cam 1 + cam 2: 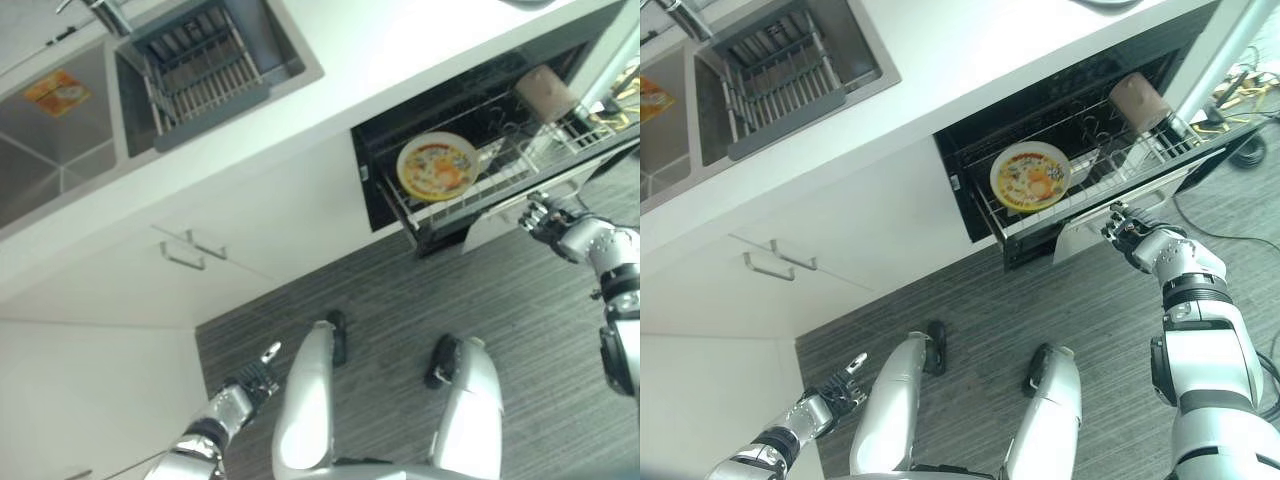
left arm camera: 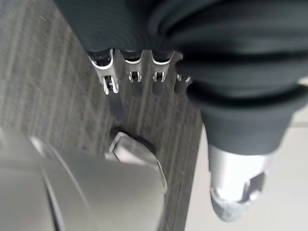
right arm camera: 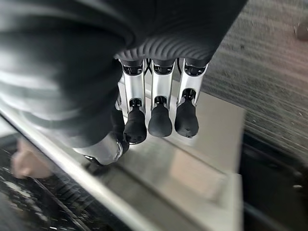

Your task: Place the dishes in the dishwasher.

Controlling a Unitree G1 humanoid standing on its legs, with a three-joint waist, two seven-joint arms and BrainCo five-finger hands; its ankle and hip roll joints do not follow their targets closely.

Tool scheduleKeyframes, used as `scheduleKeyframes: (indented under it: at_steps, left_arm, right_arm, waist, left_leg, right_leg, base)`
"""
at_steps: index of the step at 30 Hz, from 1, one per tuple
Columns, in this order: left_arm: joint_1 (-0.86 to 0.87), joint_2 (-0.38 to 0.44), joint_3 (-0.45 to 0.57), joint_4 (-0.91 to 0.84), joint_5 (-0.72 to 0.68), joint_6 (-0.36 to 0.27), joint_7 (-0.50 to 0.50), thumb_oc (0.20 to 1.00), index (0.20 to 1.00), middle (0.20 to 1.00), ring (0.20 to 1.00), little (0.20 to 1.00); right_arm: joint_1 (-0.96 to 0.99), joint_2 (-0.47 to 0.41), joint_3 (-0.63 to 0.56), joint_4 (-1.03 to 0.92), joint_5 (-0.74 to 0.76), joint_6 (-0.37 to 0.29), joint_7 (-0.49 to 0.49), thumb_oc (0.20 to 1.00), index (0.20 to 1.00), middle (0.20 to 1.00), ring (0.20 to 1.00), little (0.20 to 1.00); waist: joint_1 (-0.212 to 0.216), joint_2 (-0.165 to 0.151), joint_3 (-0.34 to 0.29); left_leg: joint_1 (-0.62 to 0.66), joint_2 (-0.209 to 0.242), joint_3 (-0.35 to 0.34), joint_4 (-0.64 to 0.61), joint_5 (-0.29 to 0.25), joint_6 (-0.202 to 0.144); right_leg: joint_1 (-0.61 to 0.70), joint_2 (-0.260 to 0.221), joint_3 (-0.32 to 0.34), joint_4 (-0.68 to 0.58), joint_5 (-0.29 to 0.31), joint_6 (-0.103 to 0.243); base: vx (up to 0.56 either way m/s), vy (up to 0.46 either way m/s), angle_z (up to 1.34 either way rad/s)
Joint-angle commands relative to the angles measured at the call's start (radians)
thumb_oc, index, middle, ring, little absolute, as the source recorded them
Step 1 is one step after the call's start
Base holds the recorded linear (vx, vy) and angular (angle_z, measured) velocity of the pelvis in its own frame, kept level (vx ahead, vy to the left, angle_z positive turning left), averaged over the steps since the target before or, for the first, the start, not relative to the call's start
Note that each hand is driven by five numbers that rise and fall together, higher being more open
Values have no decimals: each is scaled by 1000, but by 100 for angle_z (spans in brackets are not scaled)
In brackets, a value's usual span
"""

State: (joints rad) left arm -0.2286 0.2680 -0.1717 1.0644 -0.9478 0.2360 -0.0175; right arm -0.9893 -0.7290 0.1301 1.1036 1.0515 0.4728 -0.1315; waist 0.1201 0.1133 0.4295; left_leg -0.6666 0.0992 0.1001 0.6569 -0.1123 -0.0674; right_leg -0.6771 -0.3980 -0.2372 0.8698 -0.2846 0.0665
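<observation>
In the left eye view, the right hand [image 1: 548, 217] is at the front edge of the pulled-out dishwasher drawer with the wire rack [image 1: 470, 195]. Its fingers are bent, and they rest at the silver front panel [image 1: 500, 218] of the drawer, probably to push it in. Just beyond the fingers, inside the rack, the round yellow plate with a coloured picture [image 1: 437, 166] stands tilted between the wires, so it is already loaded. Further along the rack from the fingers, a brown cup-like dish [image 1: 545, 92] lies on its side. The left hand [image 1: 248, 381] hangs low over the grey striped floor [image 1: 400, 290], well apart from the dishwasher, with the fingers loosely straight and nothing in them.

In the right eye view, the white bench [image 1: 970, 70] runs above the drawer, and the grey sink with a dark dish drainer [image 1: 780, 65] is set in it, far from both hands. I cannot tell if more dishes wait there.

In the left wrist view, the left fingers [image 2: 132, 77] point at the floor, relaxed and empty.

In the right wrist view, the right fingers [image 3: 159, 115] curl down onto the silver panel, dark tips close to it or touching. They enclose no dish. I judge the loading is near its end.
</observation>
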Motion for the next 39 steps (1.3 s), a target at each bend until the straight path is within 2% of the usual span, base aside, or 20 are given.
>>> scheduleKeyframes:
  at_steps: [1, 6, 8, 9, 12, 16, 19, 20, 23, 25, 28, 31, 34, 36, 38, 39]
  left_arm:
    - [-13, 15, -31, 0, -34, 7, -26, 1000, 1000, 1000, 1000, 1000]
    - [4, 16, -25, 4, -34, -14, -37, 1000, 1000, 1000, 1000, 1000]
    - [23, 16, -12, 1, -12, -17, -51, 1000, 1000, 1000, 1000, 1000]
    - [53, 24, -1, -9, 12, -9, -75, 1000, 1000, 1000, 1000, 1000]
    - [84, 45, 3, -32, 35, 8, -104, 1000, 1000, 1000, 1000, 1000]
    - [129, 106, 21, -86, 60, 25, -137, 1000, 1000, 1000, 1000, 1000]
    - [160, 150, 51, -115, 90, 38, -149, 1000, 1000, 1000, 1000, 1000]
    - [173, 177, 63, -131, 105, 38, -152, 1000, 1000, 1000, 1000, 1000]
    - [190, 217, 77, -159, 116, 39, -151, 1000, 1000, 1000, 1000, 1000]
    - [204, 252, 90, -180, 136, 38, -147, 1000, 1000, 1000, 1000, 1000]
    - [211, 276, 92, -194, 154, 14, -147, 1000, 1000, 1000, 1000, 1000]
    - [216, 291, 87, -209, 169, -7, -163, 1000, 1000, 1000, 1000, 1000]
    - [217, 279, 77, -213, 183, -26, -180, 1000, 1000, 1000, 1000, 1000]
    - [213, 274, 64, -221, 187, -61, -185, 1000, 1000, 1000, 1000, 1000]
    - [205, 265, 72, -257, 145, -89, -171, 1000, 1000, 1000, 1000, 1000]
    - [192, 255, 85, -273, 130, -82, -164, 1000, 1000, 1000, 1000, 1000]
  right_arm:
    - [-190, 16, 1, -3, -5, -33, 37, 200, 200, 200, 200, 200]
    - [-343, -7, 78, 54, -27, -82, 19, 200, 200, 200, 200, 200]
    - [-387, -21, 104, 63, -51, -111, 4, 200, 200, 200, 200, 200]
    - [-442, -39, 140, 72, -110, -131, -18, 200, 200, 200, 200, 200]
    - [-499, -64, 186, 73, -151, -145, -14, 200, 200, 200, 200, 200]
    - [-548, -104, 229, 52, -123, -177, -27, 200, 200, 200, 200, 200]
    - [-540, -134, 218, 35, -106, -186, -37, 200, 200, 200, 200, 200]
    - [-536, -155, 212, 30, -81, -191, -39, 200, 200, 200, 200, 200]
    - [-526, -182, 197, 12, -52, -205, -31, 200, 200, 200, 200, 200]
    - [-515, -197, 183, -9, -10, -191, -34, 200, 200, 200, 200, 200]
    - [-512, -211, 182, -3, -2, -159, -45, 200, 200, 200, 200, 200]
    - [-506, -218, 181, 15, -34, -159, -36, 200, 200, 200, 200, 200]
    - [-466, -220, 174, 5, -117, -198, 3, 200, 200, 200, 200, 200]
    - [-406, -223, 156, -23, -159, -210, 34, 200, 200, 200, 200, 200]
    - [-235, -212, 61, -72, -141, -222, 106, 200, 200, 200, 200, 200]
    - [-156, -188, 29, -98, -129, -234, 144, 200, 200, 200, 200, 200]
  waist:
    - [50, 4, 14]
    - [109, 28, 32]
    - [131, 31, 32]
    - [158, 33, 34]
    - [180, 27, 35]
    - [218, -23, 39]
    - [241, -75, 34]
    - [255, -109, 30]
    - [272, -156, 23]
    - [288, -200, 12]
    - [307, -239, -2]
    - [314, -258, -10]
    - [308, -265, -13]
    - [302, -273, -19]
    - [285, -280, -20]
    - [269, -279, -18]
  left_leg:
    - [-15, 19, 11, -4, -67, 43]
    - [-60, -17, 8, -8, -69, 50]
    - [-60, -26, 7, -18, -66, 51]
    - [-58, -34, 3, -24, -62, 54]
    - [-57, -35, -5, -30, -59, 55]
    - [-49, -18, -21, -43, -60, 56]
    - [-20, 1, -27, -73, -60, 57]
    - [-1, 12, -30, -87, -62, 59]
    - [30, 23, -39, -107, -68, 60]
    - [59, 35, -40, -133, -69, 62]
    - [91, 43, -42, -161, -68, 64]
    - [113, 48, -41, -184, -66, 65]
    - [128, 53, -30, -202, -61, 60]
    - [141, 58, -22, -227, -53, 57]
    - [164, 63, -13, -241, -54, 58]
    - [175, 66, -8, -247, -55, 59]
  right_leg:
    - [-25, -36, 31, 69, -24, 1]
    - [-58, -74, 23, 88, -26, 8]
    - [-51, -88, 9, 80, -19, 12]
    - [-33, -103, -8, 71, -12, 13]
    - [-9, -102, -26, 54, -3, 16]
    - [62, -87, -80, -35, 36, 29]
    - [148, -70, -127, -149, 80, 43]
    - [203, -61, -156, -214, 110, 51]
    - [279, -44, -195, -309, 157, 64]
    - [348, -26, -227, -389, 196, 73]
    - [427, 4, -262, -480, 230, 75]
    - [473, 28, -281, -540, 251, 74]
    - [505, 42, -291, -588, 267, 74]
    - [524, 47, -299, -625, 284, 79]
    - [542, 47, -298, -644, 299, 79]
    - [545, 49, -293, -649, 302, 79]
  base:
    - [-5, 168, 43]
    - [61, 164, 32]
    - [134, 161, 32]
    - [156, 176, 27]
    - [101, 62, 37]
    - [77, -102, 21]
    - [97, -186, -5]
    - [100, -223, -9]
    - [94, -226, -11]
    - [111, -252, 6]
    - [63, -194, -1]
    - [-27, -96, -1]
    - [-83, 14, -8]
    - [-61, 21, -3]
    - [-53, 85, 0]
    - [-63, 118, 15]
